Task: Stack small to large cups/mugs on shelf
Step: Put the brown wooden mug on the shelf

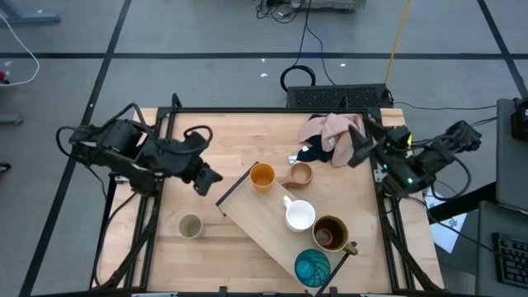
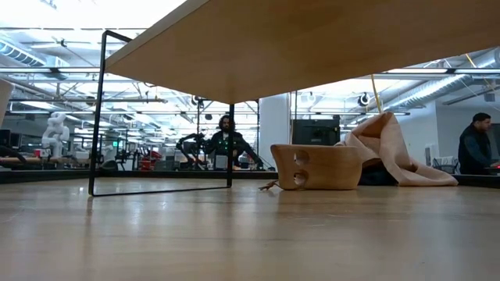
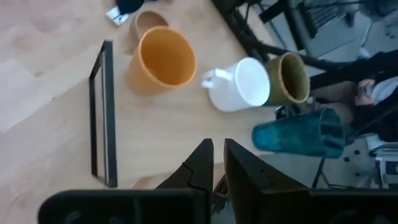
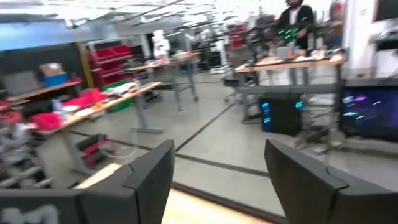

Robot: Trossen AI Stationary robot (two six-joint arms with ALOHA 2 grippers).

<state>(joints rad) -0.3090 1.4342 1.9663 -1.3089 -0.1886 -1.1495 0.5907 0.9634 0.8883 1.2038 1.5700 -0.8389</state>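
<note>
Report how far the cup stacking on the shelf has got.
Done: orange cup, white mug, dark brown mug and teal cup sit on the shelf.
In hand: nothing; right gripper open, empty; left gripper shut, empty.
Left: tan cup beside the shelf, beige-grey cup on the table.

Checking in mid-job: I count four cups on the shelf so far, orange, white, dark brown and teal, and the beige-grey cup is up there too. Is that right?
Not quite. The beige-grey cup is off the shelf, standing alone on the tabletop to its left, as the high view shows. The orange cup, white mug, dark brown mug and teal cup are on the shelf as you said.
</note>
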